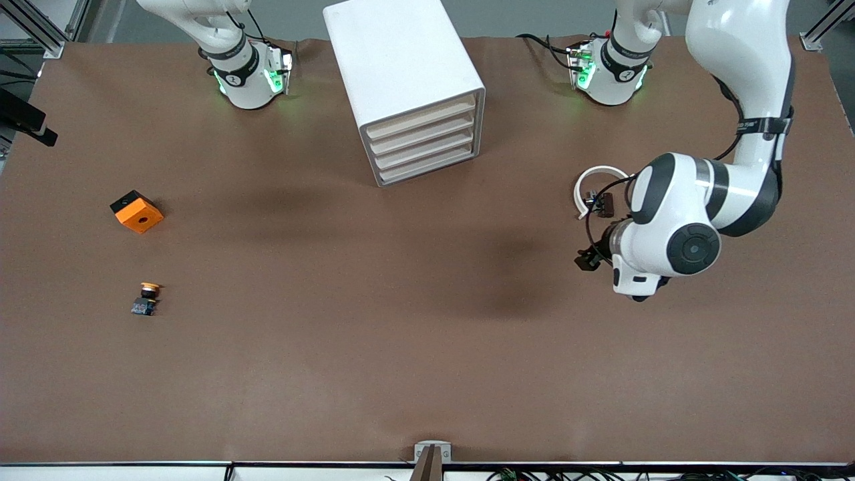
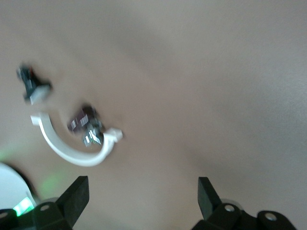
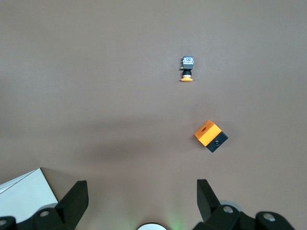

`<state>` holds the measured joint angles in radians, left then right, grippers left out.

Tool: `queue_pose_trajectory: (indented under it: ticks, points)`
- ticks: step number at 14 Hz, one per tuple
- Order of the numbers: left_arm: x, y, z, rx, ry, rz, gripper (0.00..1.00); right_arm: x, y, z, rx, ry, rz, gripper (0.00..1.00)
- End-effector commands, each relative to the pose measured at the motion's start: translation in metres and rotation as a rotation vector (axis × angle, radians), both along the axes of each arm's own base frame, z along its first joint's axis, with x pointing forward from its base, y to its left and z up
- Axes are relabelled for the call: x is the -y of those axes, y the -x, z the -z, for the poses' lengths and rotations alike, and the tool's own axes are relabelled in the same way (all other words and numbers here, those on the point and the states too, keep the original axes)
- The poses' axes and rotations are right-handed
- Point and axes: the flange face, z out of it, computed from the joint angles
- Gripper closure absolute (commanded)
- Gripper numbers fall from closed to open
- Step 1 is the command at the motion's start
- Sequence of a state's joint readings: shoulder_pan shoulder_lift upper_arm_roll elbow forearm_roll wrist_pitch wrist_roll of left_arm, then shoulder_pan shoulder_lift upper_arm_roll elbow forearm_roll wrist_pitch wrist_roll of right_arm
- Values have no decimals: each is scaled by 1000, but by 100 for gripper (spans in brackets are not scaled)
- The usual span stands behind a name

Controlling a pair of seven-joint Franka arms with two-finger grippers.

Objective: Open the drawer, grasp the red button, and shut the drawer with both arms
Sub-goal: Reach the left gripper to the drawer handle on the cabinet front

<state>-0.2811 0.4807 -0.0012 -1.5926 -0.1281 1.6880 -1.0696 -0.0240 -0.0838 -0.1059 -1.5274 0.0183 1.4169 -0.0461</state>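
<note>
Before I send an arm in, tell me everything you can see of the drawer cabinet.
The drawer cabinet is a white, smooth-sided box, plastic by the look, with rounded corners. Its front carries four stacked shallow drawers with pale beige faces, all shut and flush; no handles can be made out. It stands upright on the brown table, between the two arm bases, turned at an angle so its front faces partly toward the left arm's end. Nothing touches it but the table.
</note>
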Motion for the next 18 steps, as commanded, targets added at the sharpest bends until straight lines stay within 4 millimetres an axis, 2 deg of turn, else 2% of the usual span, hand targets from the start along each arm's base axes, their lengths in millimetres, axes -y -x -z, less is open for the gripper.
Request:
queue_pose_trajectory:
  ticks: [1,4,7,10,14,18]
  points:
    - [28,-14,13,-80,-99,-244,0,0,6,-7,15,5,6,0]
    - [55,-4,24,-202,-134,-372,0,0,5,-6,16,10,0,0]
    - [62,-2,37,-316,-128,-574,0,-1,5,-6,17,15,-72,0]
    - [70,5,54,-424,-150,-660,0,2,5,-6,17,15,-83,0]
    - [92,28,73,-657,-214,-768,0,-1,6,-4,8,12,11,0]
    - [119,59,99,-899,-324,-782,0,-1,6,-4,8,9,9,0]
